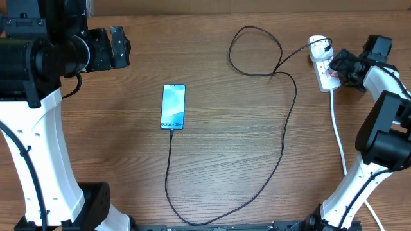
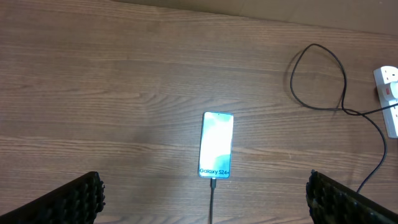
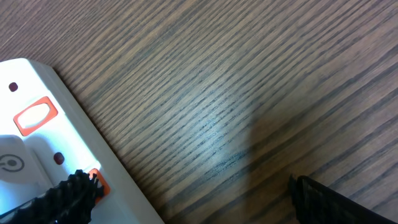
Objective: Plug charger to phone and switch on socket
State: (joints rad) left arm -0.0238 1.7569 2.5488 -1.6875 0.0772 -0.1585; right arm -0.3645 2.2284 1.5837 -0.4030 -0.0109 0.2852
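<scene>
Shows the phone [image 1: 173, 106] flat mid-tabletop [image 1: 96, 128], with the limp charger [image 1: 286, 128] tip at its short edge, seemingly seated, and the socket [image 1: 323, 64] far right by the right gripper [image 1: 339, 64]. Holds nothing in that or the left gripper [image 1: 119, 46], with jaws spread wide on both. Likely light, rigid and skid-prone, so press straight down on a red switch [image 3: 36, 116] rather than pinching.

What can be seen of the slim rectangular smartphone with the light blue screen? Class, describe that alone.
The slim rectangular smartphone lies flat, screen up, on the brown wooden table. Its lit light blue-teal screen has a dark bezel and reads "Galaxy S24+" near one short edge, where the thin black charger cable meets it.
</scene>
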